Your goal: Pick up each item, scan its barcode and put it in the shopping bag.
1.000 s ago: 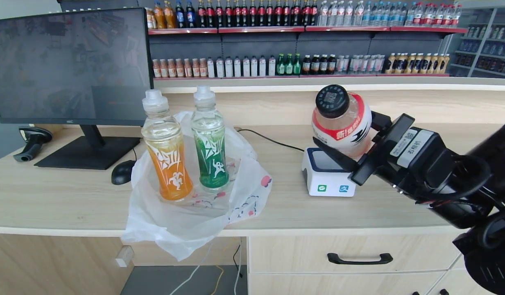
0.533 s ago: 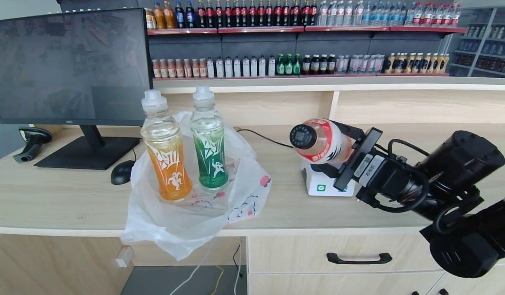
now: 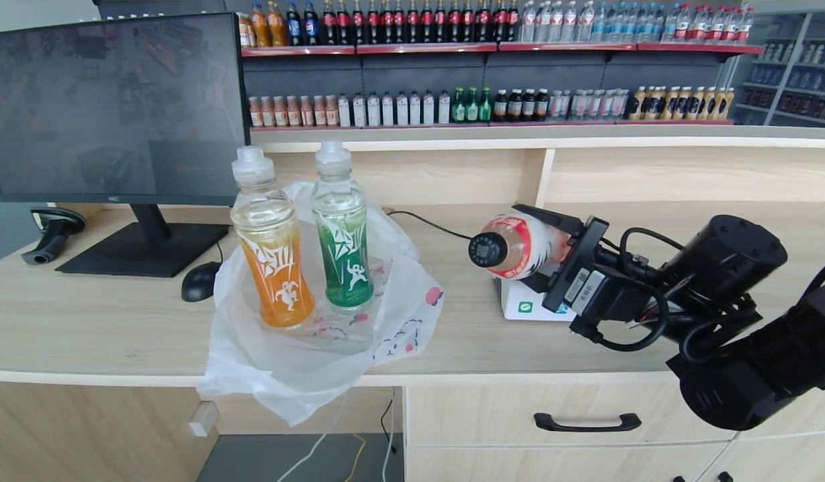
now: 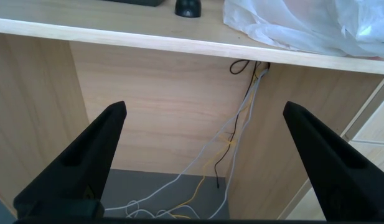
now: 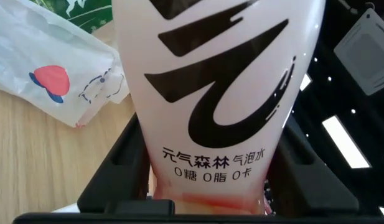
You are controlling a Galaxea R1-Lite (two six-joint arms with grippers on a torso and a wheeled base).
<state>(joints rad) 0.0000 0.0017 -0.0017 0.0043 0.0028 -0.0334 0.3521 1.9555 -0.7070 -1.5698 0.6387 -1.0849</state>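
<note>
Head view showed the right fingers point(image 3: 546, 215) clenched round a bottle point(image 3: 519, 246), tipped sideways above the scanner point(image 3: 526, 306) near the table's point(image 3: 118, 321) right end. Scanning seemed underway; next, carry it left into the bag point(image 3: 298, 368). The left fingers point(image 4: 86, 155) hung released.

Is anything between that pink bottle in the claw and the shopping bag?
Only a black cable on the counter lies between the pink bottle and the shopping bag. The green bottle and orange bottle already stand on it.
</note>
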